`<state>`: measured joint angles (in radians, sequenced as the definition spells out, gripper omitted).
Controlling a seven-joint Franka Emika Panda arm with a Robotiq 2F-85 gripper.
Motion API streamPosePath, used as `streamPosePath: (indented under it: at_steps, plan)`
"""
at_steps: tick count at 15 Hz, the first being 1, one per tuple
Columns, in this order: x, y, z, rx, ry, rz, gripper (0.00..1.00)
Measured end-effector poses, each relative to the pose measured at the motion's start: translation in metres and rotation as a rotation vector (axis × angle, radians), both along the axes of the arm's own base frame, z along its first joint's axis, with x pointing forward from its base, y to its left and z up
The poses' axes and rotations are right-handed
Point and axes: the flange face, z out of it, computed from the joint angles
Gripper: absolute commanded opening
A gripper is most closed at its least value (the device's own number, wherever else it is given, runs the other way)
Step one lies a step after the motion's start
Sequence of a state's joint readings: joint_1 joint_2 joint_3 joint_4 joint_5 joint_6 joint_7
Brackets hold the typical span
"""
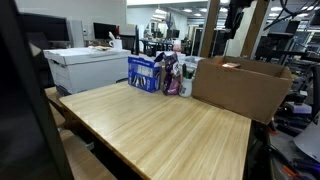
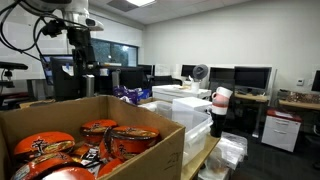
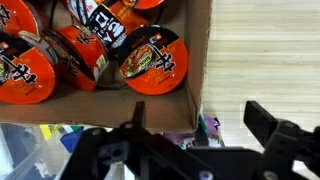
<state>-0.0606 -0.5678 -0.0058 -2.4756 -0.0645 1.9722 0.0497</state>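
The claw (image 3: 198, 128) hangs released and empty at the bottom of the wrist view, jaws wide, high enough to clear the wall of the cardboard box (image 3: 200, 50). The noodle bowls (image 3: 150, 60) lean against one another inside it at upper left. The box stands on the bench (image 3: 270, 50).

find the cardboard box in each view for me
In an exterior view: cardboard box at right, on the table.
In an exterior view: lower left foreground, noodle bowls inside.
Wrist view: top left, bowls inside.
Shared landmark: the wooden table beside it.
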Motion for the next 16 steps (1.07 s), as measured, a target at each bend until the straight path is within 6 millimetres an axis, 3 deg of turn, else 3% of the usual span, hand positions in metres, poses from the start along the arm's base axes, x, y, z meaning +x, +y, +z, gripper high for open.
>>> streamPosePath:
  at_steps: [5, 16]
  plan:
    - [-0.001, -0.011, 0.0, -0.007, 0.0, -0.019, 1.0]
    - [-0.01, -0.091, 0.001, 0.012, -0.053, -0.254, 1.0]
